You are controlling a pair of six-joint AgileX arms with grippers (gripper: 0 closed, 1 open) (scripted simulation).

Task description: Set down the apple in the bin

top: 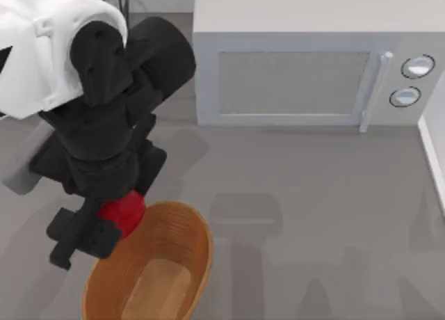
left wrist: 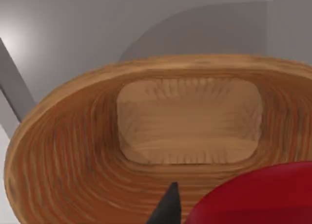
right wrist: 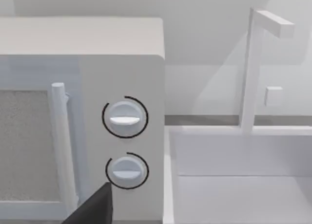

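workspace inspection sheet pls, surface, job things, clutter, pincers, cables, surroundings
surface: grey table, bare to the right of the bin.
job's things: apple held over the bin's rim near its upper left edge; bin's tan bottom holds nothing.
clutter: nothing seen.
grippers: left pincer closed on the apple, above the bin; right pincer near the microwave, a dark finger visible.
cables: nothing seen.
surroundings: white microwave at the back with two dials; white sink and faucet beside it.

Bin [top: 182,254] at table's near left, apple [top: 122,212] over its rim, microwave [top: 306,69] behind, right.
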